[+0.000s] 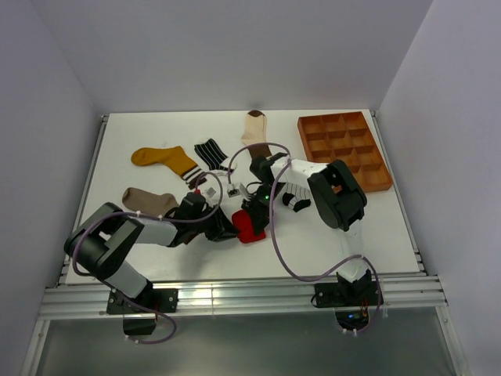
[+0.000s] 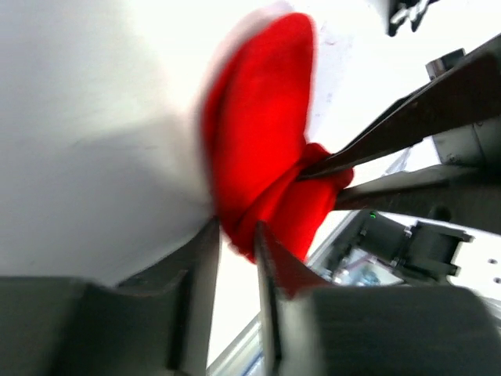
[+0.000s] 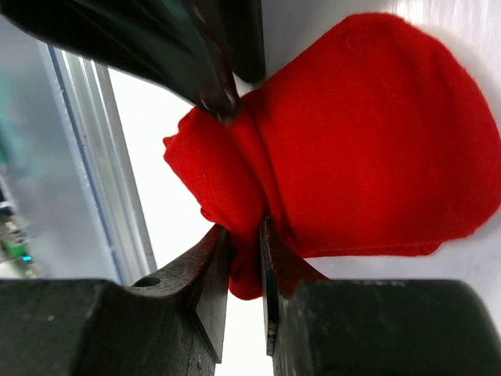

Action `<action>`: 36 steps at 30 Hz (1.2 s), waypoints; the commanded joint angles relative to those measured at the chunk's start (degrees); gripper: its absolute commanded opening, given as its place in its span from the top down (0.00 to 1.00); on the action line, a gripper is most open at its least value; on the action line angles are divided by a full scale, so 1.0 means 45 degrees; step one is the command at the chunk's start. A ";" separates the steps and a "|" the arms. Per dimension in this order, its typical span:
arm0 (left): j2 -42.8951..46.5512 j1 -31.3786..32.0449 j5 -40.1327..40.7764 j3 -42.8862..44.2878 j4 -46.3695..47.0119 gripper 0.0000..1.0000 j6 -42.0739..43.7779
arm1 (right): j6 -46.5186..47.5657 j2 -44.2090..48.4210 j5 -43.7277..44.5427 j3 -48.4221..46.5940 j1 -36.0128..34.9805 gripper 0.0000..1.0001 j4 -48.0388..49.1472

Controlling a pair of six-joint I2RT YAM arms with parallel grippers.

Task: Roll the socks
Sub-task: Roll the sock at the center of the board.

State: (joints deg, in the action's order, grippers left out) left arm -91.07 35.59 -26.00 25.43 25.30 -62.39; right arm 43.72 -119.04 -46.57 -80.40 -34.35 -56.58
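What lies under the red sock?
Only the white table shows around and beneath the red sock. The sock's underside and the patch of table it covers are hidden.

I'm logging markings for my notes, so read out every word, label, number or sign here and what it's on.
No readable text anywhere. The red sock, left claw and right claw bear none; the brown tray is plain. Anything on the arms is too small to tell.
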 commanded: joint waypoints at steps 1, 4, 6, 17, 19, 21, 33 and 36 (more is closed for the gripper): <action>0.0763 0.0215 0.1437 -0.0358 -0.0875 0.67 0.0836 | -0.0067 -0.0732 0.2105 -0.0082 0.0289 0.80 -0.0592; 0.1310 0.0448 0.2336 -0.0378 -0.1226 0.58 0.1227 | -0.0282 -0.1161 0.2262 -0.0530 0.0289 0.80 -0.0786; 0.1681 0.0740 0.2787 -0.0319 -0.1422 0.55 0.1596 | -0.0497 -0.1338 0.2321 -0.0745 0.0289 0.80 -0.0981; 0.3381 0.2168 0.5602 0.0267 -0.1230 0.46 0.4096 | -0.0751 -0.2373 0.2574 -0.1625 0.0328 0.79 -0.1529; 0.3304 0.2285 0.5486 0.0325 -0.0627 0.47 0.4449 | -0.0810 -0.2432 0.2575 -0.1742 0.0348 0.79 -0.1587; 0.3168 0.2382 0.5077 0.0384 0.0134 0.46 0.4974 | -0.0888 -0.2510 0.2575 -0.1840 0.0348 0.79 -0.1626; 0.0297 0.2539 0.2849 0.0853 0.3711 0.48 0.5877 | -0.0967 -0.3038 0.1970 -0.2484 0.0640 0.79 -0.2271; -0.0153 0.2539 0.2361 0.0094 0.5000 0.47 0.5428 | -0.1064 -0.3174 0.1871 -0.2582 0.0758 0.79 -0.2330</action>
State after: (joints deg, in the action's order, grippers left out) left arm -90.78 46.70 -11.38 27.57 38.30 -37.34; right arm 37.12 -130.28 -46.63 -91.68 -31.94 -71.64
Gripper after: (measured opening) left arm 0.524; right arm 0.244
